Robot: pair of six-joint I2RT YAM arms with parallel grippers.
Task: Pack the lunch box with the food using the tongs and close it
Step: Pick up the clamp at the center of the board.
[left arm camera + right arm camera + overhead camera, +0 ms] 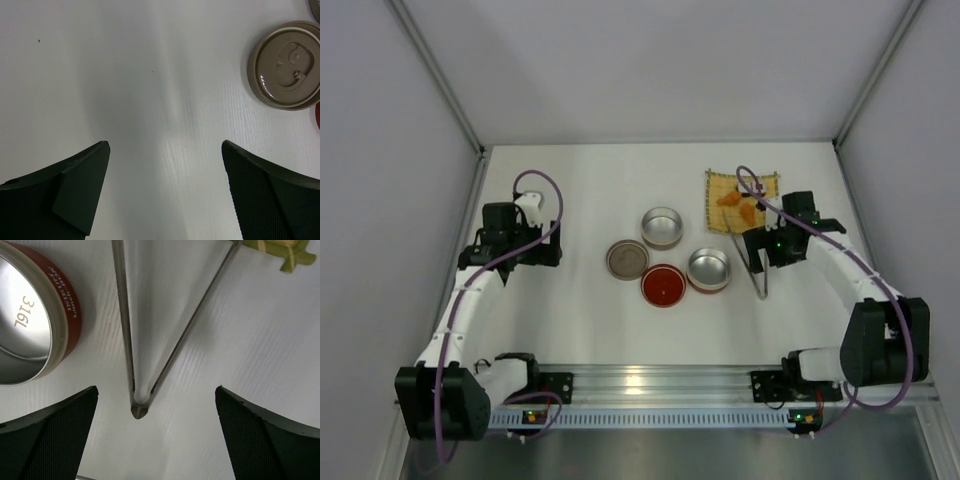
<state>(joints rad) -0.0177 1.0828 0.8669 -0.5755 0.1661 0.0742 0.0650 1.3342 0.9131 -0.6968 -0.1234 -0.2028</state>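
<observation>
The silver tongs [761,282] lie on the table right of the lunch box, their two arms running back toward the yellow mat. In the right wrist view the joined end of the tongs [139,408] sits between my open right gripper [156,392], whose pads touch nothing. In the top view the right gripper [757,255] hovers over the tongs. Two orange-brown food pieces [728,198] [750,212] rest on the mat. The lunch box stands apart as two round steel bowls [662,227] [708,270]. My left gripper [550,250] [165,146] is open over bare table.
A brown round lid [627,260] [287,65] and a red lid [663,285] lie beside the bowls. The red-banded bowl [30,322] is just left of the tongs. The yellow woven mat [740,188] [285,252] lies at the back right. Grey walls enclose the table.
</observation>
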